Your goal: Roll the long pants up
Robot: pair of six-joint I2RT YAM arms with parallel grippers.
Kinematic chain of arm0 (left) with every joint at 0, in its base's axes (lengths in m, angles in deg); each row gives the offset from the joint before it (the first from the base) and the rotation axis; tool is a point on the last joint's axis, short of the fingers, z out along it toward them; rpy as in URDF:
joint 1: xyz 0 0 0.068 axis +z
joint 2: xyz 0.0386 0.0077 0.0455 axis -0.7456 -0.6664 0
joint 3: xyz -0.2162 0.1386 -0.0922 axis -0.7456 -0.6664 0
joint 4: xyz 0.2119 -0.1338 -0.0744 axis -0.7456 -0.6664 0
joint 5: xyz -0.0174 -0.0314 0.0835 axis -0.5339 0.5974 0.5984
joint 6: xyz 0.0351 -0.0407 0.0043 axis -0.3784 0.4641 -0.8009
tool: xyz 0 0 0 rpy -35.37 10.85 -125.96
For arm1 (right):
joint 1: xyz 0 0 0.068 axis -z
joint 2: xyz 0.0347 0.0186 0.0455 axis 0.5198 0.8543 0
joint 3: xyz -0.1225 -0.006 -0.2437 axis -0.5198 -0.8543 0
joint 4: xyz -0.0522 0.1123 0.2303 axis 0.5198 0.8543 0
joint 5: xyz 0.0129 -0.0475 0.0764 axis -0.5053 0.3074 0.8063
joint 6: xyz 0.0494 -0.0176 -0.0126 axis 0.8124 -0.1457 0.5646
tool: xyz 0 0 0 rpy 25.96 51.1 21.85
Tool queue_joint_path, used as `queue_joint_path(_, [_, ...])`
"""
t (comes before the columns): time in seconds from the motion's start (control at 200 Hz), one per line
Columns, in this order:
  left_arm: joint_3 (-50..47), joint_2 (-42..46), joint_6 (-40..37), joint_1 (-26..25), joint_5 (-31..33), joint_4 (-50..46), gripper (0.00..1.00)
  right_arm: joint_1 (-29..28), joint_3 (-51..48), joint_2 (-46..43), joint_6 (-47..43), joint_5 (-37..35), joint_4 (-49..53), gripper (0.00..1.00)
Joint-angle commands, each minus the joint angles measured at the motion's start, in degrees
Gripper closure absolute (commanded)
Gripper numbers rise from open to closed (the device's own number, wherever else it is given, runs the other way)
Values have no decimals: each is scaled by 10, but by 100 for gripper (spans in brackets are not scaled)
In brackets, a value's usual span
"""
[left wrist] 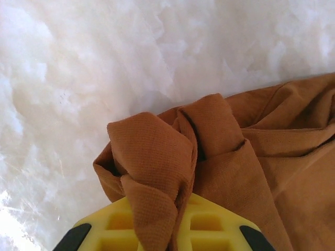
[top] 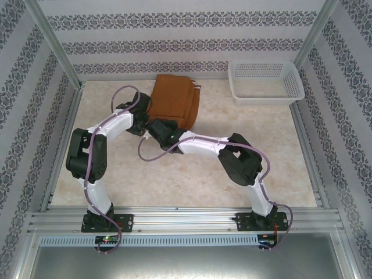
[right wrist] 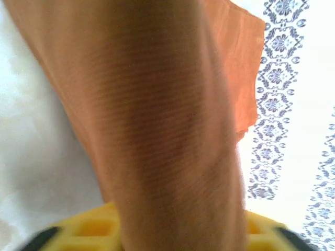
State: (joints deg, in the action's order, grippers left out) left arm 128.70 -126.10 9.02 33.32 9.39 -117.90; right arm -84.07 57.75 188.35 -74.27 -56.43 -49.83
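Rust-brown cloth bunches over my left gripper (left wrist: 166,232) and right gripper (right wrist: 172,230), both pinching the long pants (top: 173,102), folded into a thick, plain bundle at the far middle of the table (top: 174,180).

1 pr long pants (top: 172,103), rust-brown. 1 white mesh basket (top: 267,96). 1 table (top: 192,180), pale marble-look top. 2 robot arms: left arm (top: 96,145), right arm (top: 235,160). 2 grippers, 1 per arm: left gripper (left wrist: 199,227), right gripper (right wrist: 91,230). 2 purplish cables (top: 141,156), 1 along ea. arm. 3 patterned walls (top: 174,35). 2 slanted metal corner posts (top: 53,43). 2 base plates (top: 125,221) at near edge.
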Motion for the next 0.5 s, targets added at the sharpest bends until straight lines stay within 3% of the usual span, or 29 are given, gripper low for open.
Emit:
queue_joint_path(0.0, [-5,28,-22,1,-5,3,98,22,33,-9,84,47,95,100])
queue_joint_path(0.03, [-2,27,-26,1,-5,4,90,25,40,-11,102,64,118,100])
queue_joint_path(0.085, [5,26,-30,1,-7,2,65,34,56,-18,140,105,162,100])
queue_joint_path(0.135, [12,27,-35,1,-9,2,20,42,74,-23,175,145,203,100])
queue_joint_path(0.165, [16,29,-37,0,-10,2,1,48,89,-23,195,172,227,100])
queue_joint_path(0.495, [29,48,-37,0,-21,-7,0,122,287,37,337,487,441,100])
